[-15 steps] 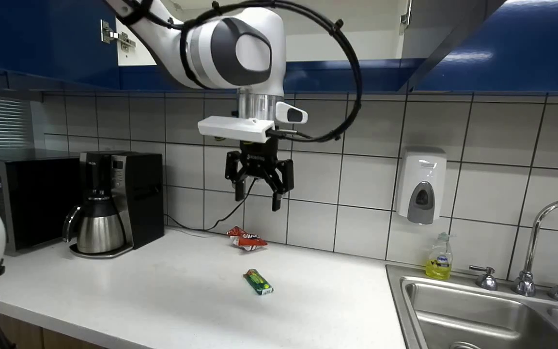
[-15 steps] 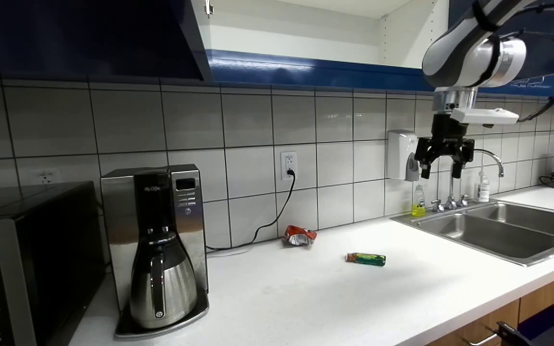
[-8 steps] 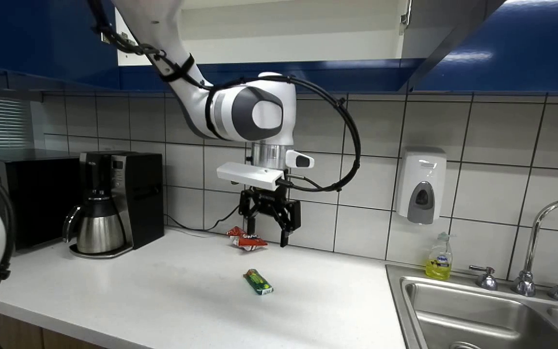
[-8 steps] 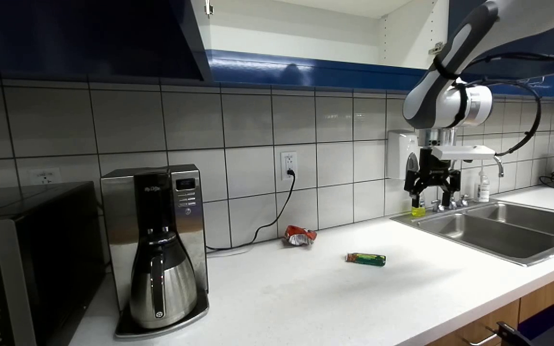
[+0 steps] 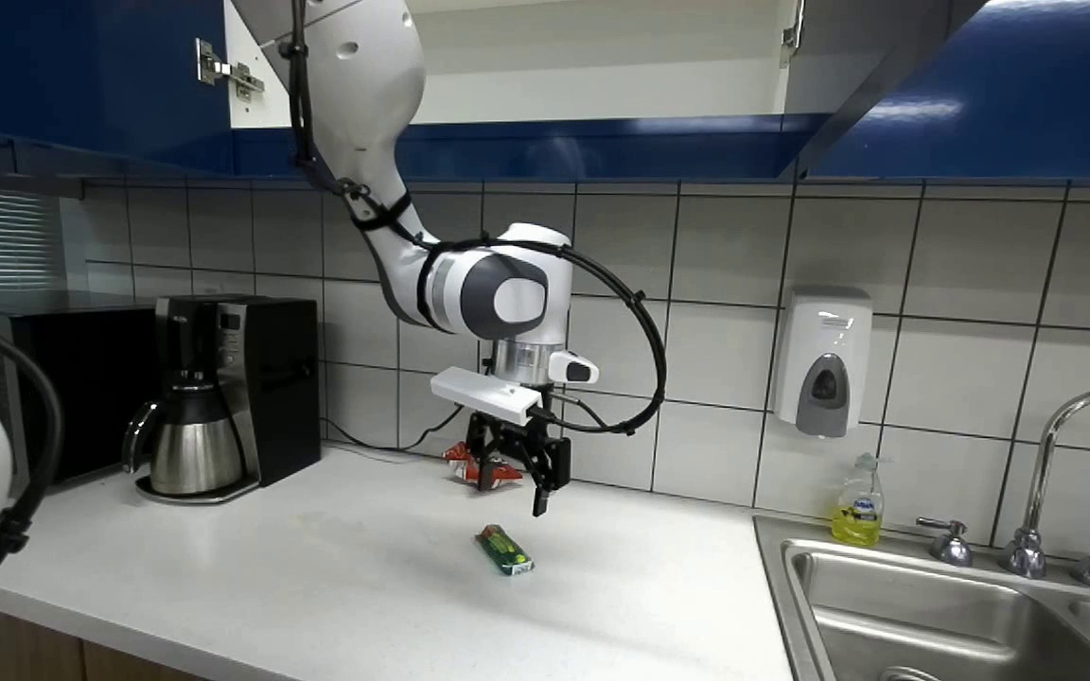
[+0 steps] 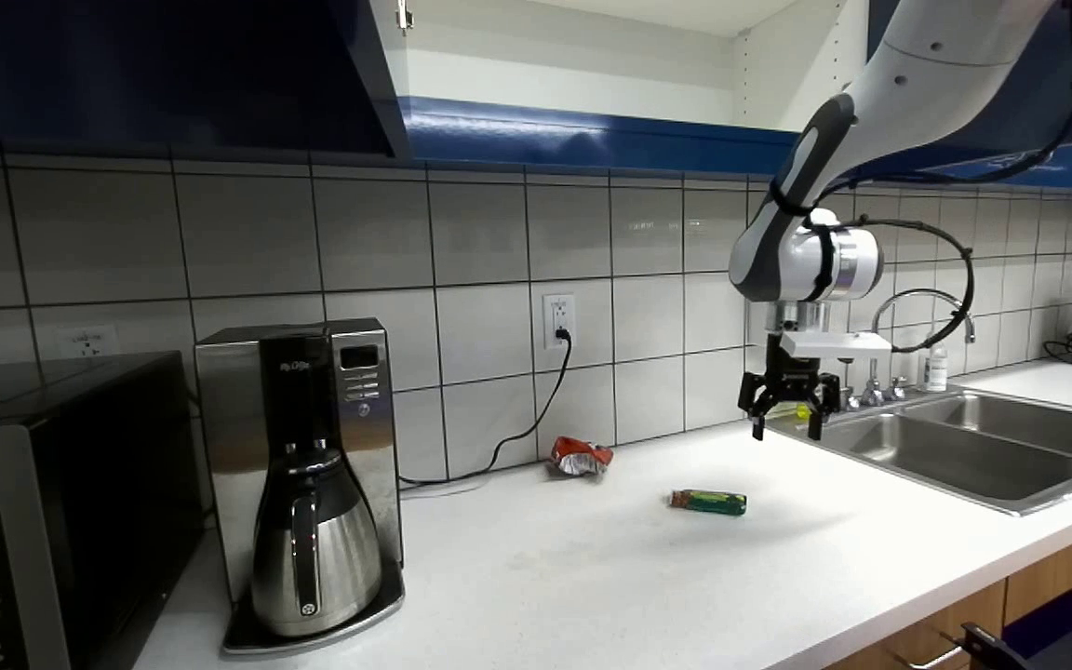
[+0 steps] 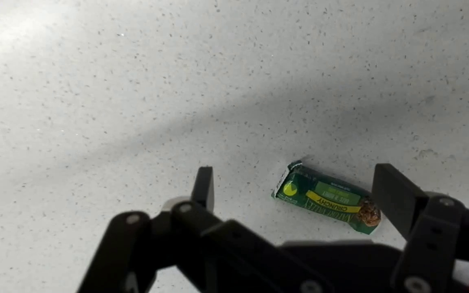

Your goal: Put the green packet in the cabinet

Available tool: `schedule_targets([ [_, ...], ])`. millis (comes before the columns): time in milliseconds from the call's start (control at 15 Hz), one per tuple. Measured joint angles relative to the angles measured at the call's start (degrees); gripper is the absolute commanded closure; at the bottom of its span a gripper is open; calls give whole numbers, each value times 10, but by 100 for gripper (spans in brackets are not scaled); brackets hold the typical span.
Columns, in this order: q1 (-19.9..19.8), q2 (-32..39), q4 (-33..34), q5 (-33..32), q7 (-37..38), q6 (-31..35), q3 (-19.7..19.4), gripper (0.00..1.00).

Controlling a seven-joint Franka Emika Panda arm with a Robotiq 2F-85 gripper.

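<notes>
The green packet [image 5: 505, 550] lies flat on the white counter; it also shows in an exterior view [image 6: 709, 502] and in the wrist view [image 7: 324, 197]. My gripper [image 5: 513, 494] points down with its fingers apart and nothing between them. It hangs above the counter near the packet, apart from it, as an exterior view [image 6: 786, 435] also shows. In the wrist view the packet shows between the fingertips [image 7: 295, 179], slanted, its brown end by the right finger. The cabinet [image 5: 640, 147] hangs above with its doors open and white interior showing, also in an exterior view [image 6: 592, 135].
A small red packet [image 6: 581, 457] lies by the tiled wall, behind the gripper in an exterior view [image 5: 506, 475]. A coffee maker [image 6: 368, 475] and a microwave [image 6: 71, 502] stand at one end. A sink [image 5: 782, 586], a yellow soap bottle [image 5: 857, 511] and a wall dispenser [image 5: 824, 359] are opposite.
My gripper has come down from high under the cabinet to low over the counter, closer to the green packet. It has stayed open. The packet has not moved.
</notes>
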Motion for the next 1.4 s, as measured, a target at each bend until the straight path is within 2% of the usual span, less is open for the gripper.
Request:
schedule_targets([
  [467, 0, 101, 63, 3, 33, 50, 38, 0],
  [1400, 0, 207, 136, 3, 66, 76, 56, 0],
])
